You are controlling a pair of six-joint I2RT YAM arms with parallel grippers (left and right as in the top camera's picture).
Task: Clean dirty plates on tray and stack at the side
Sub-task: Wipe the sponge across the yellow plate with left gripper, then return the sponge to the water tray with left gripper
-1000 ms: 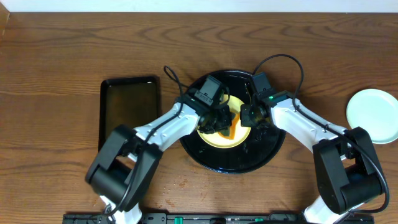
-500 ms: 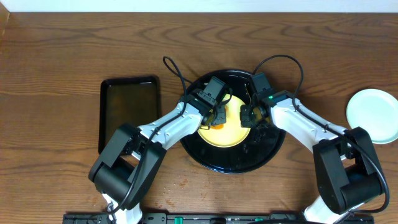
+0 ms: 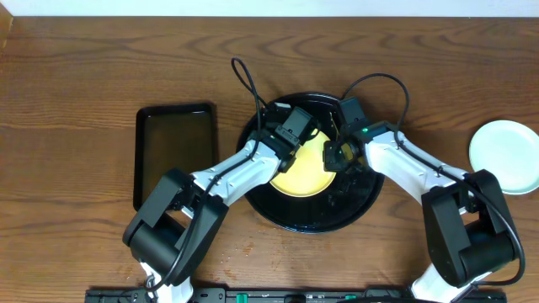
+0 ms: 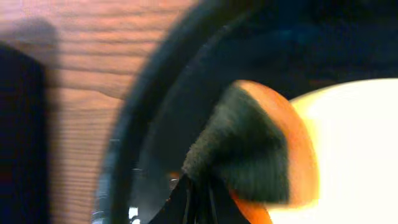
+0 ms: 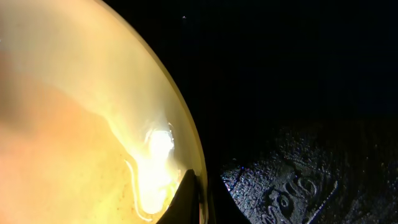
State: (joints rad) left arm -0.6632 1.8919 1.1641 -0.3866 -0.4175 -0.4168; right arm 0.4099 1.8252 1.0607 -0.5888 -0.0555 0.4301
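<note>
One yellow plate, face-up on tray; right tool pinches its rim, left tool clamps sponge.

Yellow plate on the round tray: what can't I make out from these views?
Overhead: left gripper and right gripper cover the yellow plate's upper part; any smears there hidden.
Left wrist: motion blur over sponge and plate surface.
Right wrist: glare on plate; fingers cut off at bottom edge, grip unclear.

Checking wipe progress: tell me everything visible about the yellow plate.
The yellow plate is round, plain, pale and glossy, with a wet glare near its rim. It sits inside the black tray. The right gripper pinches its right rim; the left gripper holds an orange sponge at its upper-left edge.
</note>
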